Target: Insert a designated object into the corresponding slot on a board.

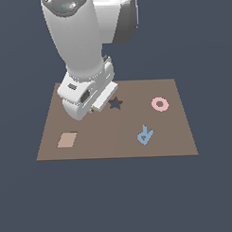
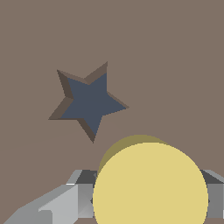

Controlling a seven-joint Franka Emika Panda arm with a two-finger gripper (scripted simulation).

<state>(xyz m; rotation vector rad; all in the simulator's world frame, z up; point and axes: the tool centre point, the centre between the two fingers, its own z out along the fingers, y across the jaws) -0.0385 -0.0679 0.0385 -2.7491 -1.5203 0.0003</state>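
1. Beige square patch [image 1: 67,139] lies flat on the board [image 1: 175,144], near the front corner on the exterior view's left, close to that side edge.
2. Gripper [image 1: 91,108] hangs low over the board's back-left area, arm rising above it. In the exterior view its body hides the fingertips and whatever is under them.
3. Wrist view: yellow disc [image 2: 150,183] sits between the grey fingers [image 2: 65,201], one on each side and touching its rim, so the jaws are closed about disc-wide onto it. The disc's own darker side shows behind its top face.
4. Star-shaped hole [image 1: 115,103] is just beside the gripper on the exterior view's right; in the wrist view it is near the disc, apart from it.
5. Round slot: cannot tell where, not visible in either view.
6. Blue R piece [image 1: 145,134] lies toward the front edge, right of centre.
7. Pink ring [image 1: 159,104] lies nearest the board's right edge, well apart from the gripper. Bare board between star hole, R and ring.
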